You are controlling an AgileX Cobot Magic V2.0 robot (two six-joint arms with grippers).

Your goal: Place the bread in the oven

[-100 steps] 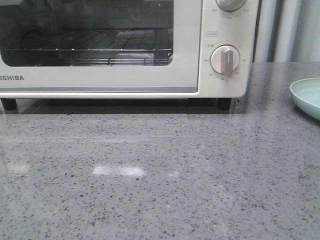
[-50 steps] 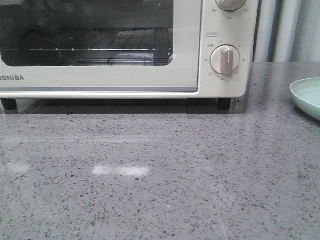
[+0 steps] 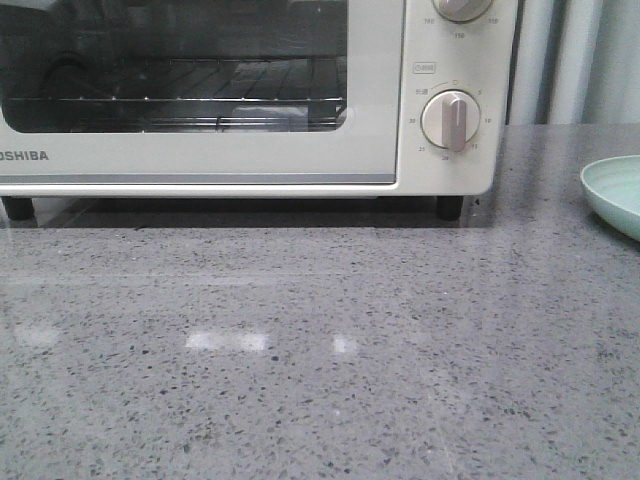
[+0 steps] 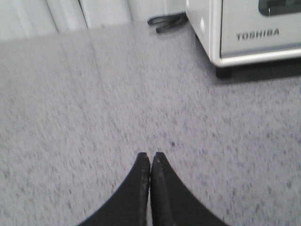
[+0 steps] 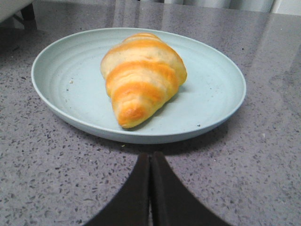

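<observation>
The cream-white Toshiba oven stands at the back of the grey counter with its glass door shut and a wire rack inside; its corner also shows in the left wrist view. The bread, golden-orange with cream stripes, lies on a pale green plate in the right wrist view. My right gripper is shut and empty, just short of the plate's near rim. My left gripper is shut and empty over bare counter, away from the oven's corner. Neither gripper shows in the front view.
The plate's edge shows at the right of the front view, beside the oven. A black cord lies behind the oven's corner. Pale curtains hang behind the counter. The oven has round beige dials and black feet.
The oven, plate and counter have not moved in the front view; only the light reflections on the counter have shifted slightly.
</observation>
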